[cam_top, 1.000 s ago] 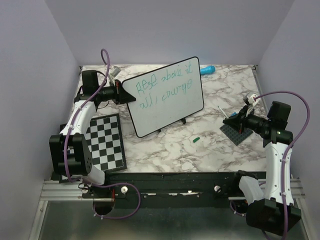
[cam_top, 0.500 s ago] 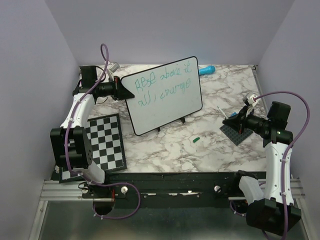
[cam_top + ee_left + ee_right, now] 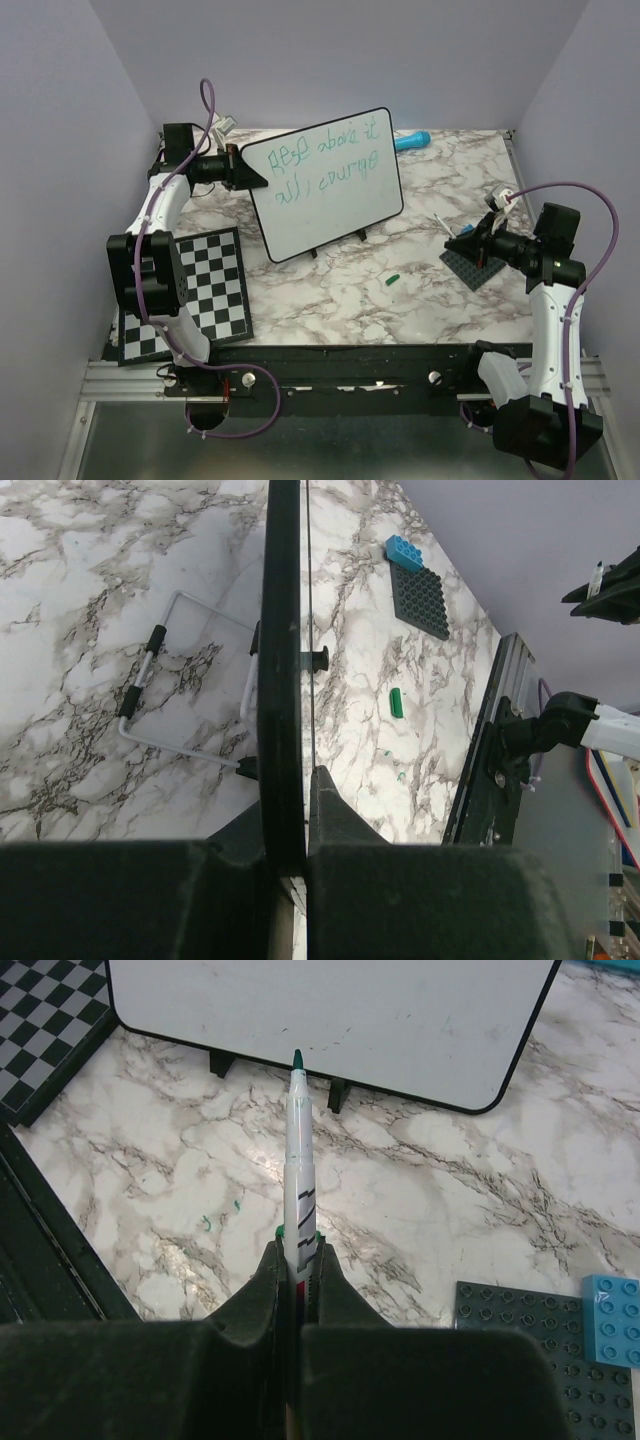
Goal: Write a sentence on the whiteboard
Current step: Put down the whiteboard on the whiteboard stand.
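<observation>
The whiteboard (image 3: 330, 200) stands tilted at the middle of the marble table, its small black feet near the surface. The sentence (image 3: 325, 160) runs across it in two lines of green handwriting. My left gripper (image 3: 248, 170) is shut on the board's left edge. In the left wrist view the whiteboard (image 3: 283, 630) appears edge-on, clamped in the left gripper (image 3: 295, 780). My right gripper (image 3: 472, 238) hovers at the right, shut on a white marker (image 3: 298, 1160) with a green tip. In the right wrist view the tip points at the whiteboard (image 3: 330, 1010) from the right gripper (image 3: 298, 1245), well short of it.
A checkerboard (image 3: 200, 290) lies at front left. A green cap (image 3: 392, 280) rests on the marble in front of the board. A dark grey studded plate (image 3: 475, 265) with a blue brick (image 3: 612, 1320) lies under the right arm. A blue object (image 3: 412, 140) lies at the back.
The left arm has carried the whiteboard a little toward the far left, turning it slightly. The right arm and marker have not moved.
</observation>
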`<action>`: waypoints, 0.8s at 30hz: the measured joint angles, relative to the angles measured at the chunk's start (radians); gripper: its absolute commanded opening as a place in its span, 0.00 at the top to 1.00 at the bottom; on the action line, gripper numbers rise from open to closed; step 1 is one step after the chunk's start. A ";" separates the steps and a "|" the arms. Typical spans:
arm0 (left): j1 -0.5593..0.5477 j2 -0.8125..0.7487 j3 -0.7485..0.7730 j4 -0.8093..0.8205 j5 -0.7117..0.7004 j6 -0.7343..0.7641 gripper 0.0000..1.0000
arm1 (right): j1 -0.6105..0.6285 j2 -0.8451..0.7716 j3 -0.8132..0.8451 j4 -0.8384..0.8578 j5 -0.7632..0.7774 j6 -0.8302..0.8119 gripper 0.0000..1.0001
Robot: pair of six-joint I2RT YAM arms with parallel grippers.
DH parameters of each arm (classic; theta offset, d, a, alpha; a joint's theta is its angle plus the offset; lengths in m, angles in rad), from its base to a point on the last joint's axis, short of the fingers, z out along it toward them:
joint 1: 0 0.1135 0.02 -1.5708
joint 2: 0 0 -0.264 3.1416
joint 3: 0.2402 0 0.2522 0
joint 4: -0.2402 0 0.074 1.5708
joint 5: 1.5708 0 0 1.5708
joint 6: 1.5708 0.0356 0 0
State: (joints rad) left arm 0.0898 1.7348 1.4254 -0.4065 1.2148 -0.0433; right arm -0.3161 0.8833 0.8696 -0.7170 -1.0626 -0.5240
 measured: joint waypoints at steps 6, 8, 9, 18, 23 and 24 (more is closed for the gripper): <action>0.000 0.026 0.040 -0.001 0.003 -0.009 1.00 | 0.000 0.002 -0.002 -0.010 0.000 0.000 1.00; 0.002 0.026 0.053 -0.002 0.002 0.001 1.00 | 0.000 0.004 -0.002 -0.011 0.000 -0.001 0.99; 0.005 0.026 0.060 -0.006 0.002 0.014 1.00 | 0.000 0.005 -0.002 -0.011 0.000 0.000 1.00; 0.034 0.026 0.101 -0.047 0.036 0.080 1.00 | 0.000 0.014 -0.002 -0.015 -0.001 -0.002 0.99; 0.040 0.031 0.104 -0.090 0.046 0.154 1.00 | 0.000 0.021 -0.002 -0.020 -0.001 -0.008 0.99; 0.040 0.036 0.105 -0.104 0.048 0.171 1.00 | 0.000 0.022 -0.002 -0.020 -0.001 -0.009 0.99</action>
State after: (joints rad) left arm 0.1303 1.7710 1.5307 -0.5102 1.2625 0.1280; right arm -0.3161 0.9054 0.8680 -0.7372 -1.0634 -0.5327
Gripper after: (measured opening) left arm 0.101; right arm 0.078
